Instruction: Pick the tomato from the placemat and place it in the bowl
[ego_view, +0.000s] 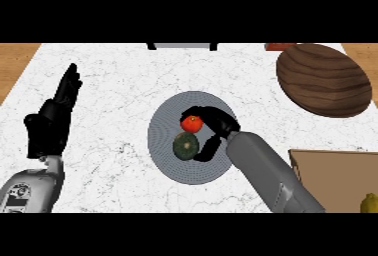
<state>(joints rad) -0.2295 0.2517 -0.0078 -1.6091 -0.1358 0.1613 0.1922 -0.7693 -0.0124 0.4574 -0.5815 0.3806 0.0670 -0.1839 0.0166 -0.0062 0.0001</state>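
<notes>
The right hand (214, 125) was on the grey round placemat (166, 160), its black fingers curled over and around the tomato (191, 123), with the thumb reaching down past the dark green round vegetable (185, 146). The fingers wrapped the tomato's far and right sides, but the hand was still open around it, with the thumb well away from it, and the fruit had not left the mat.

The tomato sat near the middle of the placemat, just beyond the green vegetable and nearly touching it. The brown wooden bowl (323, 80) lay well beyond the placemat and to its right, near the counter's far corner.

The tomato would likely be light, smooth-skinned and somewhat soft, so it could slip out of a shallow pinch or bruise if squeezed. Its round shape favoured a hold across the widest part, fingers on one side and thumb opposite, kept clear of the green vegetable beside it.

The left hand (53, 122) rested open, fingers up, well left of the placemat.
</notes>
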